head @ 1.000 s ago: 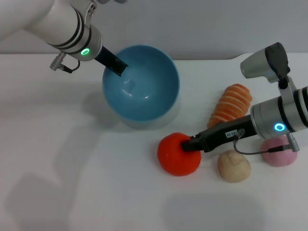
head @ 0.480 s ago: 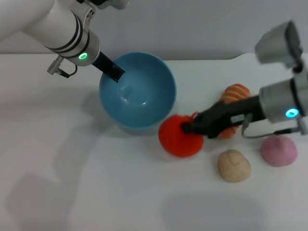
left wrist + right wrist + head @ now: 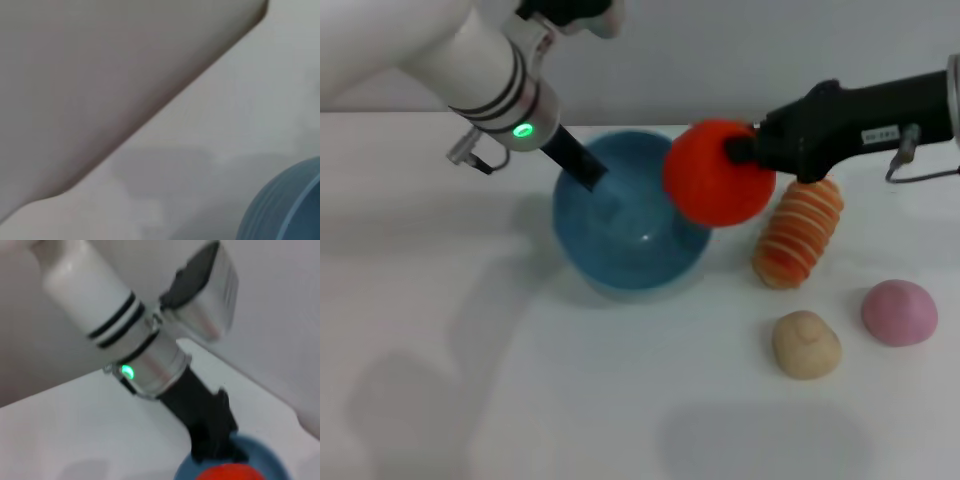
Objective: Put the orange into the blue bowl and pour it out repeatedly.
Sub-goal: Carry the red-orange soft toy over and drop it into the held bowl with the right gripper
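in the head view the right gripper is reaching in from the upper right of the frame, clamped on the orange and holding it in the air over the right rim of the blue bowl, which is sitting on the white table just above the frame's centre. a small white label is showing on the gripper's black body, but its writing is too small to read. the left gripper is coming down from the upper left, its black tip gripping the bowl's left rim; a green ring light is glowing on its wrist.

right of the bowl an orange-and-cream striped oblong is lying tilted, partly under the gripper. in the lower right a beige bun-like lump and a pink ball are sitting near each other, apart.

the right wrist view is showing the left arm's tip on the bowl rim, with the orange's top at the bottom edge. the left wrist view is showing table, a large grey surface beyond the table's edge in the upper left, and a slice of the bowl's wall in its lower right corner.
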